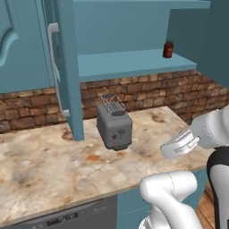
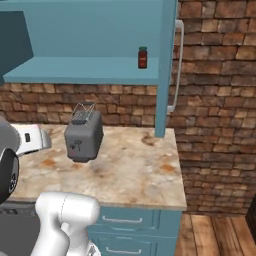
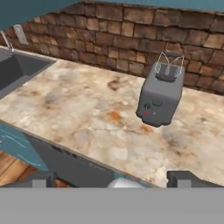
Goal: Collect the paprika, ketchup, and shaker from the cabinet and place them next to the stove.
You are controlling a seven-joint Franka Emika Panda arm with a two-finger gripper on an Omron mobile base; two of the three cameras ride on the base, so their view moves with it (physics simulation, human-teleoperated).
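The paprika [image 1: 168, 49] [image 2: 143, 57], a small red jar with a dark cap, stands alone near the right end of the open cabinet's teal shelf [image 1: 134, 62] [image 2: 85, 70]. The ketchup, the shaker and the stove are out of view. My gripper [image 3: 114, 179] is open, its two dark fingertips [image 3: 41, 179] set wide apart with nothing between them. It hangs over the counter's front edge, well below the shelf, and looks toward the toaster. My white hand [image 1: 179, 144] [image 2: 30, 139] shows at mid height in both base views.
A grey toaster [image 1: 114, 125] [image 2: 83, 135] [image 3: 162, 94] stands on the marble counter [image 1: 53, 165] below the shelf. The open cabinet door [image 1: 67, 67] with its silver handle [image 1: 53, 67] juts out left of the shelf. A sink [image 3: 17, 70] lies at the counter's far end.
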